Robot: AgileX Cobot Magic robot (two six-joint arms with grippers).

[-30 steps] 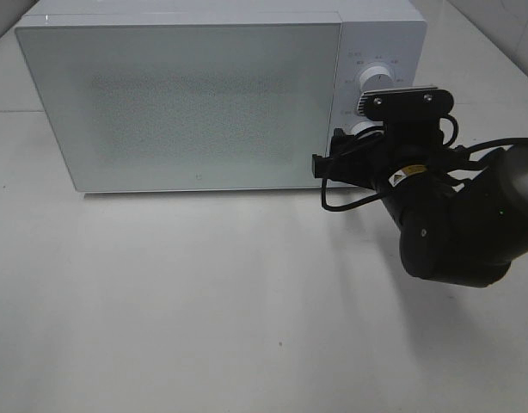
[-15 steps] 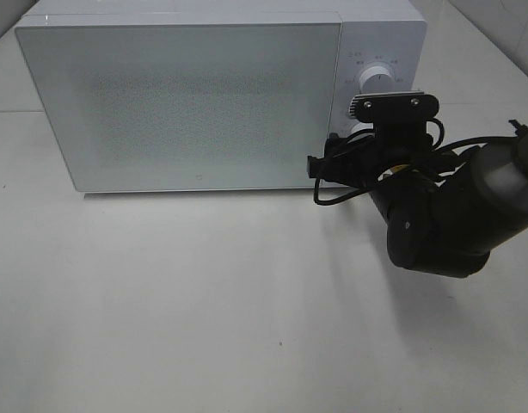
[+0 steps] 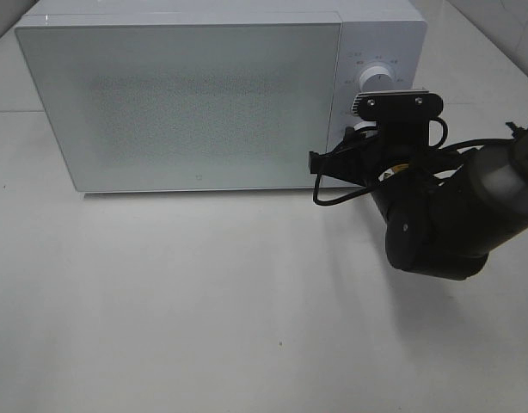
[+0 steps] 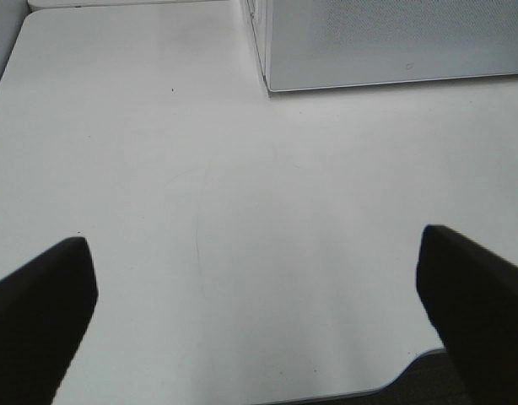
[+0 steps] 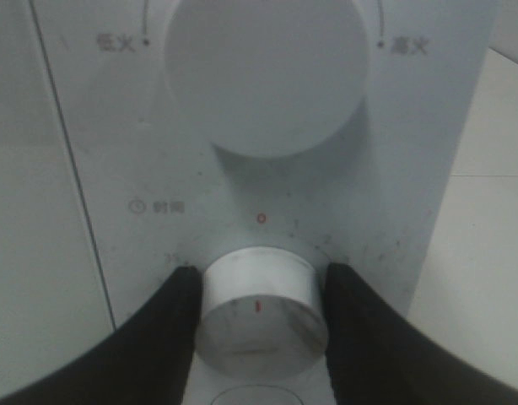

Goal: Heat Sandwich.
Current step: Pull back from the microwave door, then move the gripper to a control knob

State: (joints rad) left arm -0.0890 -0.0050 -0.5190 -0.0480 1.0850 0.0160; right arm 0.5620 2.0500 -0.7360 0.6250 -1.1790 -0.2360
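The sandwich is not in view. The white microwave (image 3: 187, 103) stands at the back of the table with its door shut. My right gripper (image 5: 261, 280) is at the control panel, its two black fingers (image 5: 158, 337) closed on either side of the lower timer knob (image 5: 259, 316). The knob's red mark points up toward the red 0. The larger upper power knob (image 5: 267, 67) is untouched. In the high view the right arm (image 3: 436, 215) covers the timer knob. My left gripper (image 4: 259, 321) is open and empty over bare table, out of the high view.
The microwave's lower left corner (image 4: 272, 80) shows in the left wrist view. The table edge (image 4: 343, 395) lies close below the left gripper. A black cable (image 3: 333, 196) loops from the right wrist in front of the microwave.
The right arm has shifted slightly left and in toward the control panel. The microwave and the door have not moved.
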